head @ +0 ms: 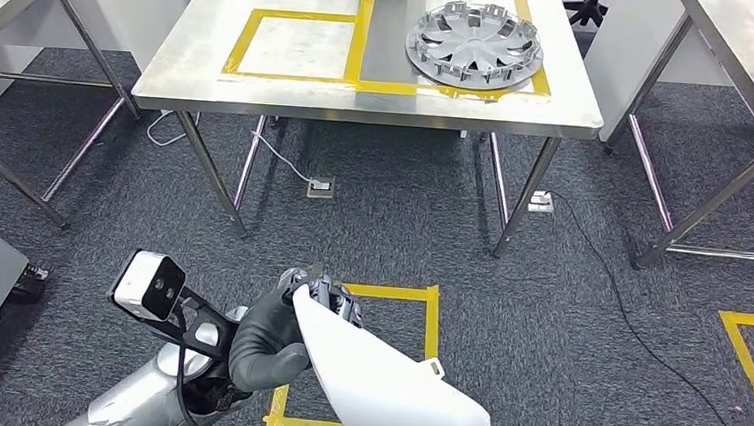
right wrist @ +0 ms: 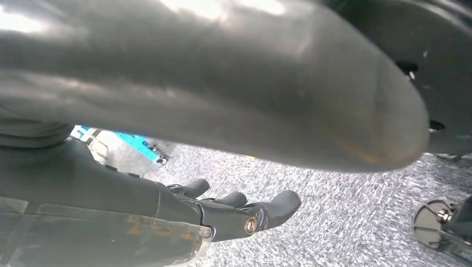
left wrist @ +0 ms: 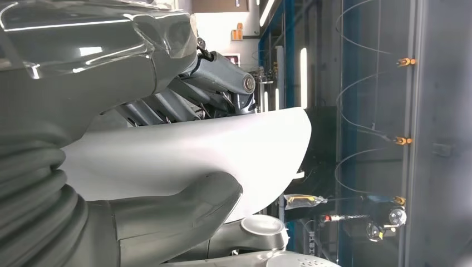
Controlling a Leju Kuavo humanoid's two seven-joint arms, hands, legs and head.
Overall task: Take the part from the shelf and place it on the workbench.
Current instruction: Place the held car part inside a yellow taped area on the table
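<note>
A: What is the left hand (head: 269,341) doing?

B: It grips the part (head: 381,384), a smooth white curved shell. In the head view the hand sits at the shell's left end, thumb wrapped on the near side and darker fingers (head: 332,300) over its far edge. The shell runs from the hand out to the right and nearer, above the carpet (head: 566,316).

A: And from the wrist?

B: The left wrist view shows the thumb (left wrist: 183,203) pressed on one face of the shell (left wrist: 195,150) and the fingers (left wrist: 217,72) on the other, so it is clamped between them.

A: The right hand?

B: In the right wrist view the right hand (right wrist: 222,208) hangs over the carpet, fingers apart and nearly straight, holding nothing.

A: Where is the bench?

B: Far ahead, well apart from the part. The steel bench (head: 291,92) bears yellow tape boxes (head: 356,31); a grey hubcap (head: 475,44) lies in the right box. A yellow tape square (head: 432,307) marks the carpet just beyond the hand.

A: Any writing?

B: None I can read on the part or bench.
</note>
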